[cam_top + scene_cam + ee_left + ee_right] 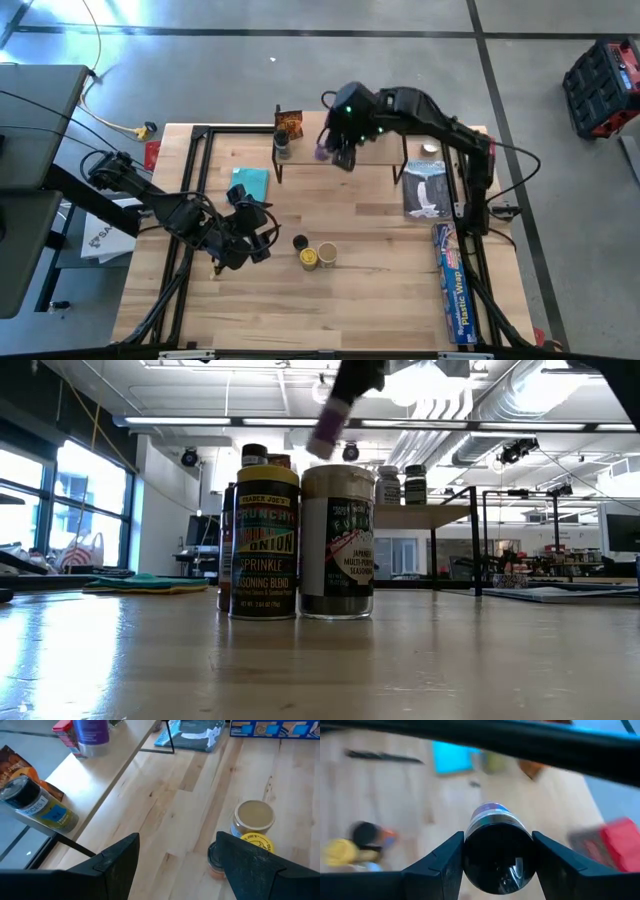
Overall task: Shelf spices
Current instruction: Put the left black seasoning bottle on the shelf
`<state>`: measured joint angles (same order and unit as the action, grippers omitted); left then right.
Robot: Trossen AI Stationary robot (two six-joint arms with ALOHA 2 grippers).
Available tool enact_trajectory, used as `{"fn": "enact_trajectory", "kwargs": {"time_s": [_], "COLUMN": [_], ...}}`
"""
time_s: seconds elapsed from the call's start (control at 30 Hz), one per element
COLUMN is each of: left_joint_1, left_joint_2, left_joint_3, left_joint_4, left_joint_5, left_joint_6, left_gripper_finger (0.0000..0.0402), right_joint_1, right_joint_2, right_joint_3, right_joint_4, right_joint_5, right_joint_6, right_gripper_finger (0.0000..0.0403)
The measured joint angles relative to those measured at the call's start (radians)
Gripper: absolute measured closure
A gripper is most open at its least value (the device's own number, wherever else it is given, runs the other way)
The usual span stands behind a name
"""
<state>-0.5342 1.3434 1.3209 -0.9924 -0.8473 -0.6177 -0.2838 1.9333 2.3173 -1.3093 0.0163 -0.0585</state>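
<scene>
Overhead ceiling strips light the scene brightly and evenly. The surface (320, 660) shows glare. The right wrist view is motion-blurred; the low view's foreground is soft.

Shelf (385, 152) at desk (360, 300) back; jar (282, 143) and packet (289, 122) on its left end. Three jars (315, 254) clustered mid-desk. Cloth (249, 183) left of shelf. Box (455, 285) along right edge.

Counted three standing jars (309, 258) mid-desk, one purple jar (322, 152) aloft, one packet (289, 122), one shelf (380, 156), one blue box (455, 290), one teal cloth (250, 183)

Two spice jars (300, 540) stand touching on the table (400, 660)
</scene>
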Motion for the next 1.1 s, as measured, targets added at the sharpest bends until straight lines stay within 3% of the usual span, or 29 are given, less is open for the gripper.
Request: {"fn": "enact_trajectory", "kwargs": {"time_s": [0.37,1.1], "left_joint_1": [0.026,0.044], "left_joint_2": [0.0,0.0], "left_joint_3": [0.0,0.0], "left_joint_4": [-0.009,-0.005], "left_joint_5": [-0.003,0.0], "left_joint_6": [-0.001,0.001], "left_gripper_finger": [0.0142,0.0142], "right_joint_1": [-0.166,-0.166], "right_joint_2": [0.093,0.117], "right_joint_3": [-0.001,0.037], "right_joint_4": [-0.004,-0.159], "right_joint_5": [-0.038,-0.061], "right_joint_6": [-0.055,-0.09], "right_gripper_finger": [0.021,0.0203]}}
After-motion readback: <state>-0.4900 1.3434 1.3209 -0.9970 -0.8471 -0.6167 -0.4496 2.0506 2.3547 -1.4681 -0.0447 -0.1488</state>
